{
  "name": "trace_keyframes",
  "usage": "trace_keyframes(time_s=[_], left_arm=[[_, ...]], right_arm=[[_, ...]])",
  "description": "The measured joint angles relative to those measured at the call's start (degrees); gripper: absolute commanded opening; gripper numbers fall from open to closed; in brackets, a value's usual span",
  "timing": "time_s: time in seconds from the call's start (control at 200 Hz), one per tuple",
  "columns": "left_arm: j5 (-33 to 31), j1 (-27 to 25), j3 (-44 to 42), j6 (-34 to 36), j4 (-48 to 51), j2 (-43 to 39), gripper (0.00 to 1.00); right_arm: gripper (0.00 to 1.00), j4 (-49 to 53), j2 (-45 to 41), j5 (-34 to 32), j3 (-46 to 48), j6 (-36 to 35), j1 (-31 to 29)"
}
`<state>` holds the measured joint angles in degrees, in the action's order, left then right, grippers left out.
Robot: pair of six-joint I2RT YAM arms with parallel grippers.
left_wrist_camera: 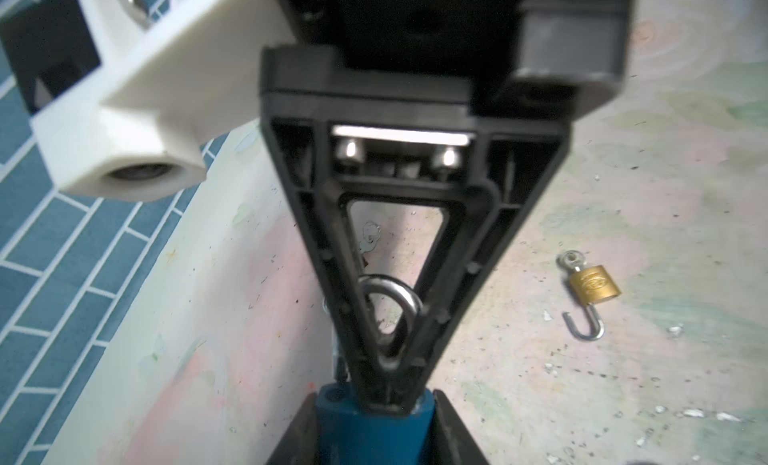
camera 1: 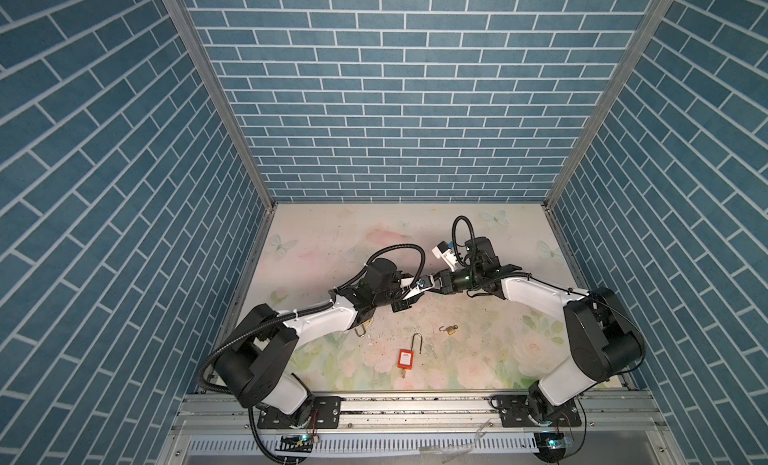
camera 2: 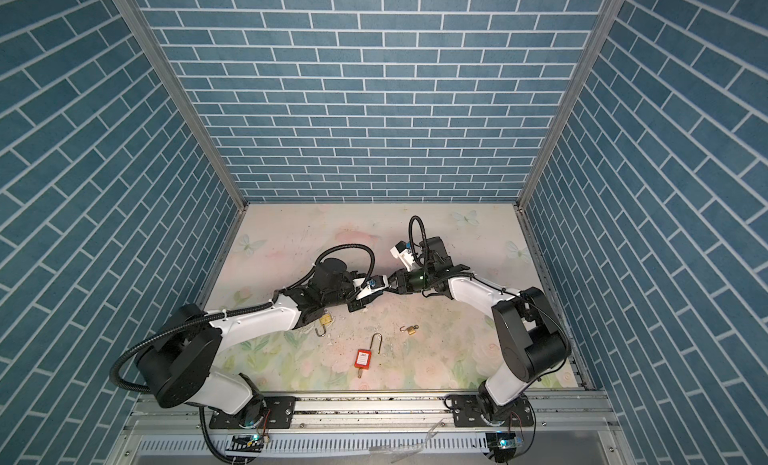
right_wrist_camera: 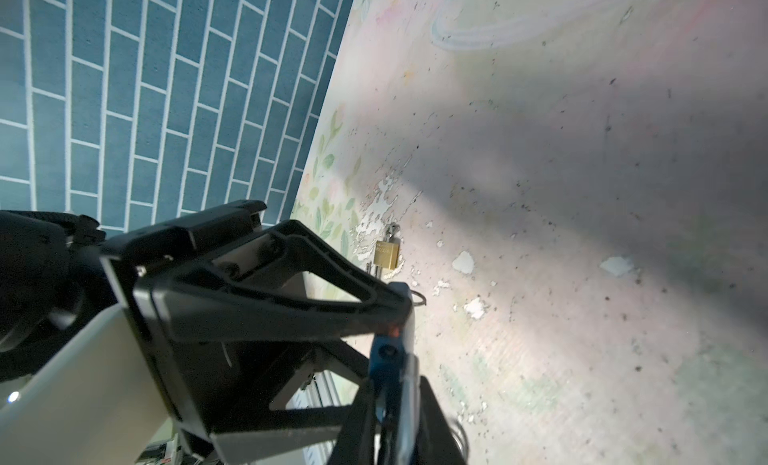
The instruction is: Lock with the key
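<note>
The blue padlock [left_wrist_camera: 368, 429] is off the table [camera 1: 332, 242], up where my two arms meet over the middle of it. My left gripper [right_wrist_camera: 392, 307] is clamped on the lock's body, which I read as a steadying hold so the other arm has something to work against. The steel shackle [left_wrist_camera: 409, 305] points away from that grip and runs in between the fingers of the right gripper [left_wrist_camera: 388, 396]. One finger hides the gap, so I cannot tell whether those fingers pinch the shackle or only stand around it. My guess is that the right arm is there to seat the shackle. I see no key in this lock. A faint key-shaped thing [left_wrist_camera: 368, 238] lies on the table beyond, seen through the finger's cut-out.

Nearer the arms' bases, three more locks lie with their shackles open. The red padlock [camera 1: 405, 359] has its key [camera 1: 404, 374] in the base. There is also a small brass padlock [left_wrist_camera: 594, 286] and a second brass padlock [camera 2: 325, 318] tucked partly under my left forearm. They lie clear of both claws, and I take them for later work.

The red one carries a white label, too small to read. The small brass one has an oval stamp with blurred lettering. I find nothing legible on the blue body.
</note>
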<state>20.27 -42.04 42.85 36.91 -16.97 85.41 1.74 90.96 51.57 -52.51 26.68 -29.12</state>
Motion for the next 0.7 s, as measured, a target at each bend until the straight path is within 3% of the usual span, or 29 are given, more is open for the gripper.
trace_keyframes(time_s=[0.165, 0.38, 0.7], left_arm=[[1.01, -0.76, -1.77, 1.51, 0.37, -1.81, 0.0], [0.5, -0.74, -3.56, 2.19, 2.27, -3.34, 0.0], [-0.28, -0.74, -3.56, 2.43, 1.81, -4.72, 0.0]], right_arm=[[0.5, 3.5, -4.74, -0.24, 0.0, -0.98, 1.66], [0.51, 7.39, -10.49, -1.16, -0.07, -1.7, 3.48], [0.49, 10.12, -11.1, -1.64, 2.08, -1.49, 3.26]])
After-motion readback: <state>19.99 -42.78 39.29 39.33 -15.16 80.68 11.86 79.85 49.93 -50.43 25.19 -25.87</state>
